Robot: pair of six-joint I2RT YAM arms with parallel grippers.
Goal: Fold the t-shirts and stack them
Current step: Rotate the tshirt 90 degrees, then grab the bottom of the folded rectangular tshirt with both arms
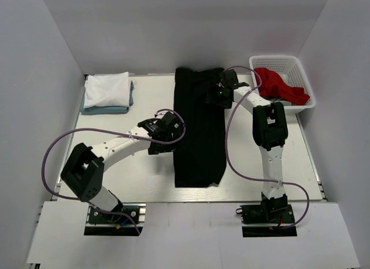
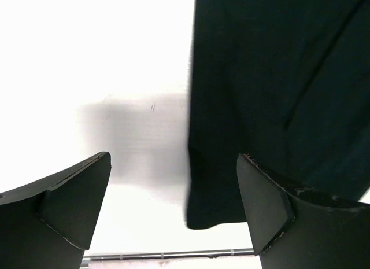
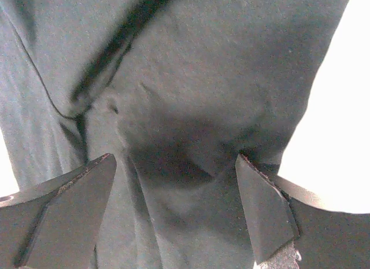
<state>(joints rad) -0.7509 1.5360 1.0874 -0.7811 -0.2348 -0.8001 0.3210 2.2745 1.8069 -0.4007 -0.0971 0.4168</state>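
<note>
A black t-shirt (image 1: 198,130) lies folded into a long strip down the middle of the table. A folded white t-shirt (image 1: 107,88) rests on a folded light blue-grey one (image 1: 105,110) at the back left. My left gripper (image 1: 169,140) is open and empty at the strip's left edge; the left wrist view shows the shirt's edge and near corner (image 2: 277,95) between and beyond my fingers (image 2: 75,199). My right gripper (image 1: 217,95) is open over the strip's far right part; the right wrist view shows wrinkled black cloth (image 3: 191,107) under my spread fingers (image 3: 263,205).
A white plastic mesh basket (image 1: 300,63) stands at the back right with red cloth (image 1: 280,87) in it. The table's near edge (image 2: 173,255) shows as a metal rail in the left wrist view. White walls enclose the table on three sides.
</note>
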